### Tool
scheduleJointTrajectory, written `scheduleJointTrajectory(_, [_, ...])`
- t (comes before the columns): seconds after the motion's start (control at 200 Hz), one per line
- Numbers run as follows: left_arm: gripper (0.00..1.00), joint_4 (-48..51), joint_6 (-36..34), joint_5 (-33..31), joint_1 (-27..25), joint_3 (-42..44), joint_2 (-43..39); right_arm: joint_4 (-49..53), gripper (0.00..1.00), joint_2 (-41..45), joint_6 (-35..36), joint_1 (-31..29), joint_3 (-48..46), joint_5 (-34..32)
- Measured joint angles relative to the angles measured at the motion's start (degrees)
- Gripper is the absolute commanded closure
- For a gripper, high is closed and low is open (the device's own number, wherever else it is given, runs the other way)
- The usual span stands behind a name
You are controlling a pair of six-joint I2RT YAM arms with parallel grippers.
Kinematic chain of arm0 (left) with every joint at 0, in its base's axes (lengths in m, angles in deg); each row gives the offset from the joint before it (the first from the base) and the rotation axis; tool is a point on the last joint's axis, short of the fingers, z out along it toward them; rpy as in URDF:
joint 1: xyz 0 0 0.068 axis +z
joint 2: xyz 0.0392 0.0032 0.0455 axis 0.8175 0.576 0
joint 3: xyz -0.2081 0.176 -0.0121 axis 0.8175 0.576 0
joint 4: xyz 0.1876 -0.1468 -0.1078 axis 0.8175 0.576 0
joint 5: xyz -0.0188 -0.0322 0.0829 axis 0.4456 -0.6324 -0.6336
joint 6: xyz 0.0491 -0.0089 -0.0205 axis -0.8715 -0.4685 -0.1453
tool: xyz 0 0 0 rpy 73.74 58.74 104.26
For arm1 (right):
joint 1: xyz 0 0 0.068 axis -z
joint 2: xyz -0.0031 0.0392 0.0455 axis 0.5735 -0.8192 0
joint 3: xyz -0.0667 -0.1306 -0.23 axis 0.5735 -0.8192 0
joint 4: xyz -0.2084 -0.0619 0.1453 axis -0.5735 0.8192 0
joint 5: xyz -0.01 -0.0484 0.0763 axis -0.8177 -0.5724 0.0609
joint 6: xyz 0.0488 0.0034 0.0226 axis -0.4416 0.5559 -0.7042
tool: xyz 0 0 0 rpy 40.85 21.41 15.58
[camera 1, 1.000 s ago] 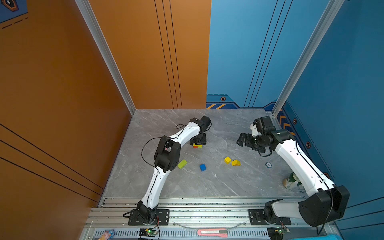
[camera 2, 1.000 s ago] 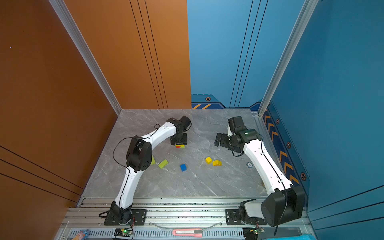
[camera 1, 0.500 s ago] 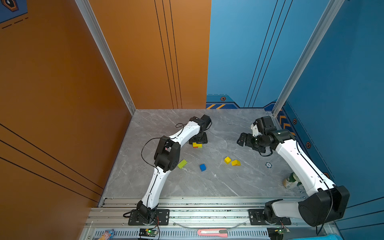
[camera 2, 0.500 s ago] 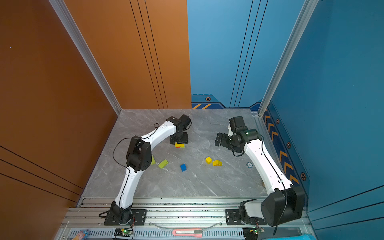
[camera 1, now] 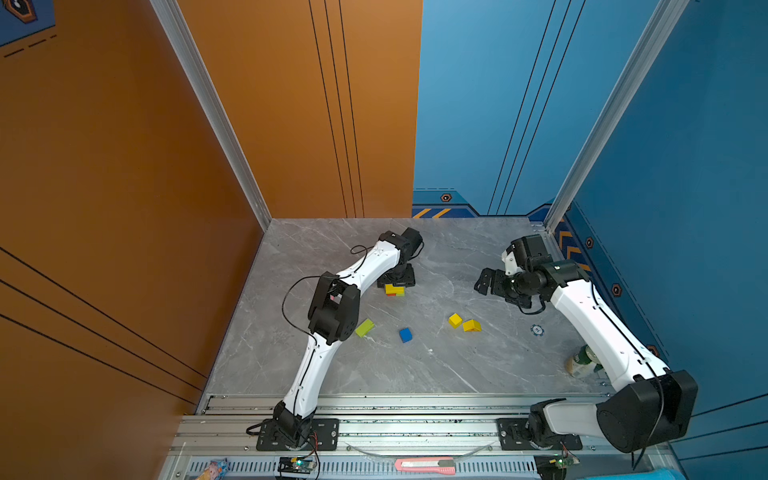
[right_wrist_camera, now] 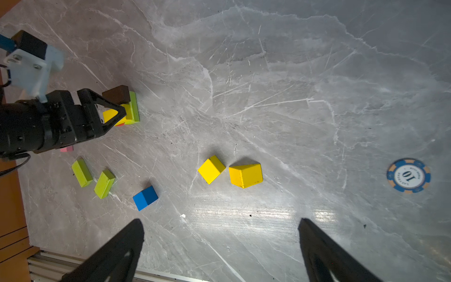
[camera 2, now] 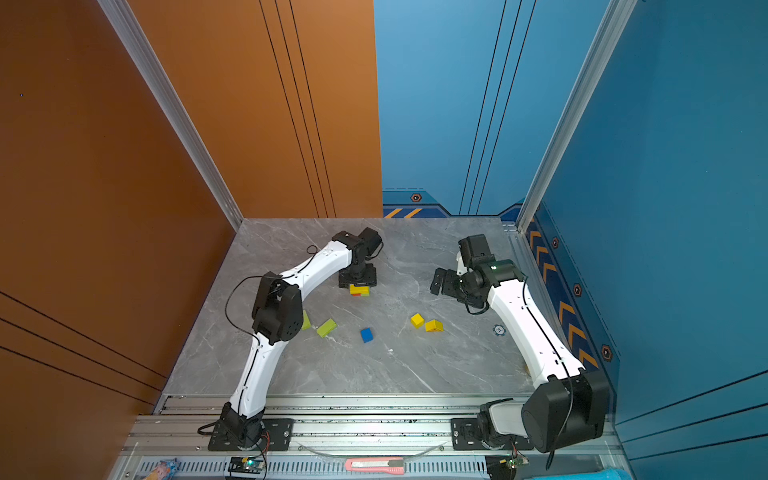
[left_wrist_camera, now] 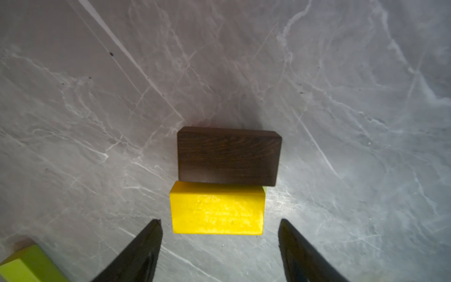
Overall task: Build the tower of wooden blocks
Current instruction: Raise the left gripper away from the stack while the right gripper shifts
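In the left wrist view we see the left gripper point(left_wrist_camera: 219, 220) with its jaws apart, clear of the yellow wooden bar point(left_wrist_camera: 217, 211) between them. That bar lies against a dark brown wooden bar point(left_wrist_camera: 228, 156) atop the low tower point(camera 1: 395, 290), at the table's back left; in both top views the gripper hides the brown bar. The right wrist view shows the right gripper point(right_wrist_camera: 220, 219) spread wide and empty. It also shows a blue wooden cube point(right_wrist_camera: 145, 197), a yellow wooden cube point(right_wrist_camera: 211, 169), a yellow triangular prism point(right_wrist_camera: 245, 175), two lime-green wooden bars point(right_wrist_camera: 82, 172) and a blue round chip point(right_wrist_camera: 408, 175). The left gripper half covers a pink block point(right_wrist_camera: 66, 149).

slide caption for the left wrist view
Open left gripper flanking a yellow wooden block that abuts a dark brown wooden block.
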Motion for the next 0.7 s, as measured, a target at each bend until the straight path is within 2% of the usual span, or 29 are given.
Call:
scheduleJointTrajectory(0.415, [0.21,1.05,0.11,-1.14,0.07,0.11,-7.39,-0.15,0.0,-3.19,0.85,-0.13,3.89,1.49])
scheduleJointTrajectory(0.701, [0.2,1.05,-0.31,-2.78,0.94,3.3,-13.25,-0.22,0.0,-5.64,0.81,-2.89,5.88,1.49])
